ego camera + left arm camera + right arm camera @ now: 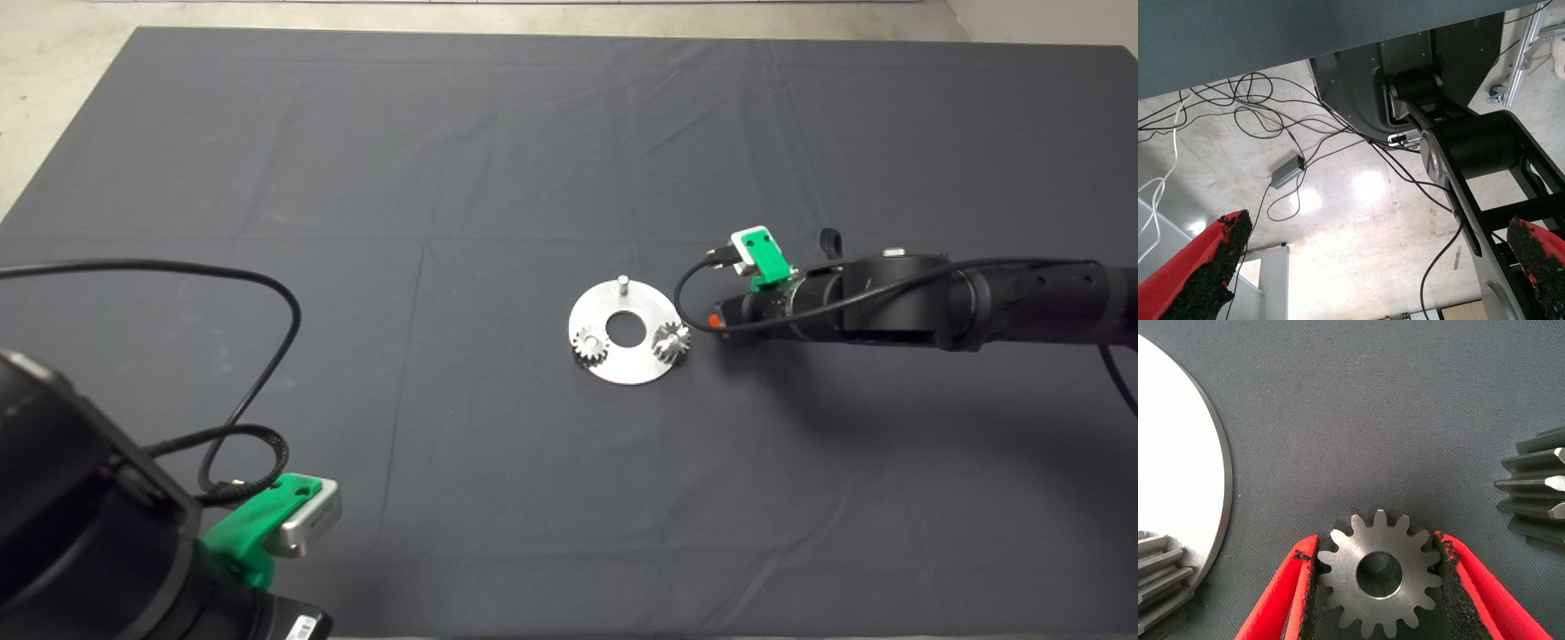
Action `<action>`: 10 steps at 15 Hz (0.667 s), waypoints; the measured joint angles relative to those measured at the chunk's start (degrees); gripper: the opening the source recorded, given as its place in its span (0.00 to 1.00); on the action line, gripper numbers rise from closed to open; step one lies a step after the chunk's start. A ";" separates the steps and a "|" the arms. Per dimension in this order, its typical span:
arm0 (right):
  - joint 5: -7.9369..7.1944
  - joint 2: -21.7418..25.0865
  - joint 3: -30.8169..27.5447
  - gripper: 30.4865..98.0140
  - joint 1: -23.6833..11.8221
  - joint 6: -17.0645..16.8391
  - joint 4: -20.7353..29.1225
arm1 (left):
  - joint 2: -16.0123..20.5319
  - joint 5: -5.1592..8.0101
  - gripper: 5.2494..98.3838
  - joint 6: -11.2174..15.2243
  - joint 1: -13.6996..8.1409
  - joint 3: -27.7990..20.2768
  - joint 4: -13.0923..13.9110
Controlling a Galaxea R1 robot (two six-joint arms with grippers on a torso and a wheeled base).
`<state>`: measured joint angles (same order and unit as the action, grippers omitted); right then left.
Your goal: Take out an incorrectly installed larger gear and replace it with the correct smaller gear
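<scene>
Smaller gear (1379, 573), grey steel, 1 centre hole, lying flat on the dark surface (1358, 413), gripped between the 2 black pads of the right tool (1375, 577). Pads (1306, 587) pressed against the teeth on both flanks, so the right tool clenched on that gear. Gear itself hidden under the wrist in the head view.

Just off 1 side of the right tool, at the frame edge: larger gear (1537, 490), taller, coarse teeth, seen side-on, resting on the surface, apart from the gripped gear. Off the opposite side: rim of the round steel plate (1178, 467), with part of another small gear (1161, 577) sitting at its edge.

From above, right tool (722, 316) low on the surface just beside the plate (633, 366). On the plate: 2 small gears, 1 near the tool (671, 341) and 1 on the far side (589, 343), plus 1 bare upright pin (623, 284) and a central hole between them.

Left tool (1371, 267) parked at the near left corner of the surface, well apart from the plate, fingers (1208, 267) spread wide and holding nothing; only floor, loose cables and the robot's base visible between them.
</scene>
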<state>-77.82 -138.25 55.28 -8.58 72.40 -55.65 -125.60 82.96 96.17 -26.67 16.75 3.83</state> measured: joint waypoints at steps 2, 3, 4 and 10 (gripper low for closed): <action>-0.07 -0.11 -0.05 0.16 -1.02 -0.07 1.06 | 0.00 0.00 1.00 0.00 0.00 0.00 0.00; -0.06 -0.23 -0.09 0.16 -2.33 -0.07 1.98 | -0.04 0.00 1.00 -0.01 0.00 0.00 0.00; -0.06 -0.33 -0.09 0.16 -3.86 -0.05 2.84 | -0.04 0.00 1.00 0.00 0.00 0.00 0.00; -0.62 -2.28 -0.02 0.16 -11.04 0.11 11.33 | -0.12 0.01 1.00 0.00 0.00 0.00 0.00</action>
<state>-78.45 -140.53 55.26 -19.62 72.51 -44.32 -125.72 82.97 96.17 -26.67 16.75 3.83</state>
